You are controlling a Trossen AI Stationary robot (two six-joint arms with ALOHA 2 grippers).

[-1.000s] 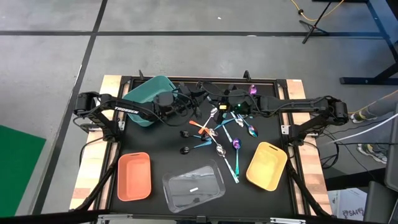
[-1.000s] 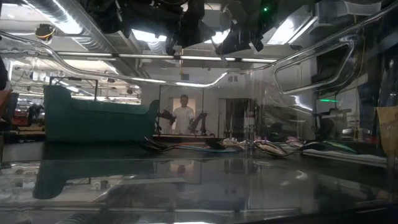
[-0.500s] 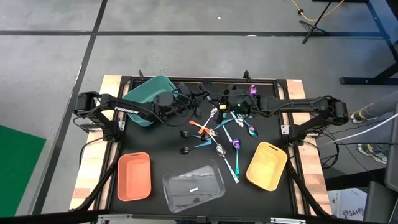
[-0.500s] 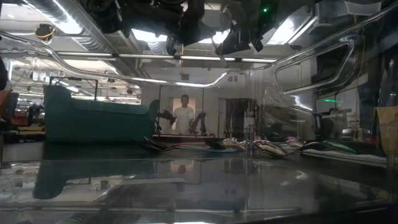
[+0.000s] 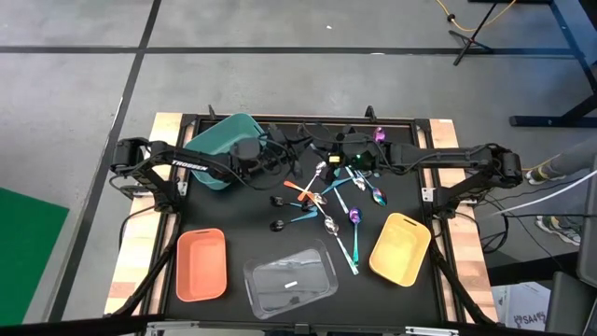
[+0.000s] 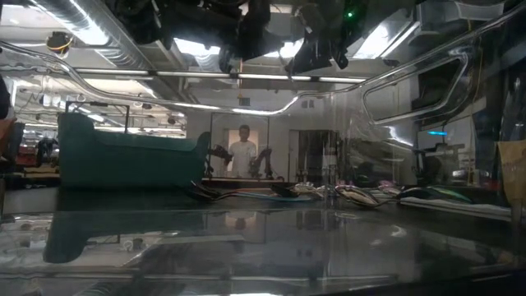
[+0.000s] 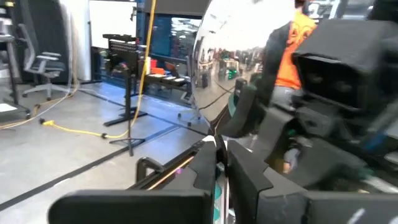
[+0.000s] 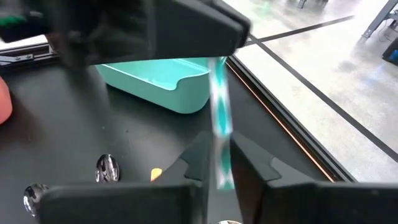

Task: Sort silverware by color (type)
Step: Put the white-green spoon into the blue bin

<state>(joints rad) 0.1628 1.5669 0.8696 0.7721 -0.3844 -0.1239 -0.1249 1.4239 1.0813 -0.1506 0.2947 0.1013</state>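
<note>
Above the bench's (image 5: 233, 271) middle, the left hand (image 7: 222, 163) and right hand (image 8: 214, 163) meet over the silverware (image 5: 331, 201), a loose spoon pile lying between the teal bin (image 5: 224, 142) and yellow bin (image 5: 401, 247). The left pinches one teal-handled spoon (image 8: 219, 118) as the right opens around it, apparently a handover. Spoons look light, stiff and slippery; mid-handle seems the surest hold.

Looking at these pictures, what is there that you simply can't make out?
- High view: the spoon pile is too small to count or sort by color; the two grippers cover its far part.
- Right wrist view: the teal-handled spoon between the right gripper fingers is blurred; its bowl is hidden.
- Left wrist view: the left gripper pinches something thin, mostly hidden.
- Low view: the clear bin distorts the spoons behind it.
</note>
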